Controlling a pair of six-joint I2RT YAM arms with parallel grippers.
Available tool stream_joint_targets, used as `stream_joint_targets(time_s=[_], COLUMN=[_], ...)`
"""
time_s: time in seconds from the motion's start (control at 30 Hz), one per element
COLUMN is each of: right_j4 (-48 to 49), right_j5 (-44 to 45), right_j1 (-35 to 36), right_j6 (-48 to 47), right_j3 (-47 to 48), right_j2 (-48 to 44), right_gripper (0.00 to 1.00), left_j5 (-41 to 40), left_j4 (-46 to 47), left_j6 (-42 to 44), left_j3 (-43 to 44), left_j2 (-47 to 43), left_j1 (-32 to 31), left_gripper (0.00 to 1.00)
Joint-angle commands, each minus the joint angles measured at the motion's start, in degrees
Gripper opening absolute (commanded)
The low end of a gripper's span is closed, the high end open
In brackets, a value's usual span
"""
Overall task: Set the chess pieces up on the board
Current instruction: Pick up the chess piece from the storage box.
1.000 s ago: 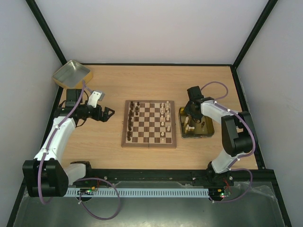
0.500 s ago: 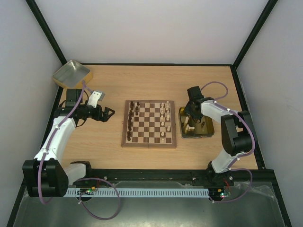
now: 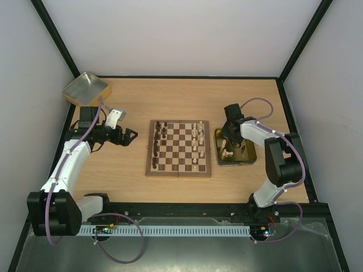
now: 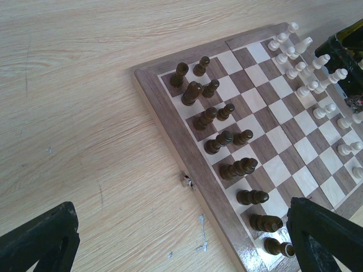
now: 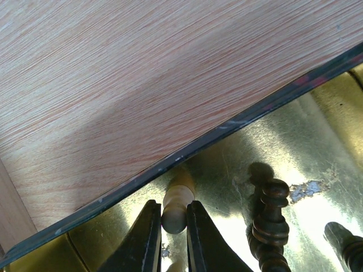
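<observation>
Chess pieces (image 4: 218,141) mostly on board (image 3: 179,173); step looks like a pick. Right gripper (image 5: 173,221) clamped on pale piece (image 5: 177,195) in gold tray (image 5: 317,130), 3 o'clock of board. Next: lift straight, clearing dark piece (image 5: 271,226) alongside. Left gripper (image 4: 181,238) wide, 9 o'clock.

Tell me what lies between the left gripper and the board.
Only bare table separates the left gripper from the board, seen in the top external view.
</observation>
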Motion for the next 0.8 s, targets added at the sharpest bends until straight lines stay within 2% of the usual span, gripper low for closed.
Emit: stream_joint_targets(time_s=[0.0,0.13,0.33,0.77], right_j4=[0.47,-0.22,0.09,-0.63], right_j5=[1.44,1.2,1.26,1.64], right_j1=[-0.35,-0.37,-0.33,-0.3], right_j6=[-0.4,-0.51,-0.41,-0.73], right_j3=[-0.75,0.03,-0.13,-0.06], right_j2=[-0.48,0.52,0.5,-0.41], right_gripper=[0.09,0.16,0.16,0.03], left_j5=[0.58,0.51,0.5,0.49], left_j4=[-0.36,-0.35,-0.34,-0.32], left_j6=[0.59,0.59,0.64,0.51], left_j3=[-0.58,-0.65,-0.63,-0.65], left_j2=[-0.39,-0.48,-0.39,-0.3], left_j1=[-0.19,-0.19,-0.18,-0.25], left_gripper=[0.99,0.99,0.99,0.99])
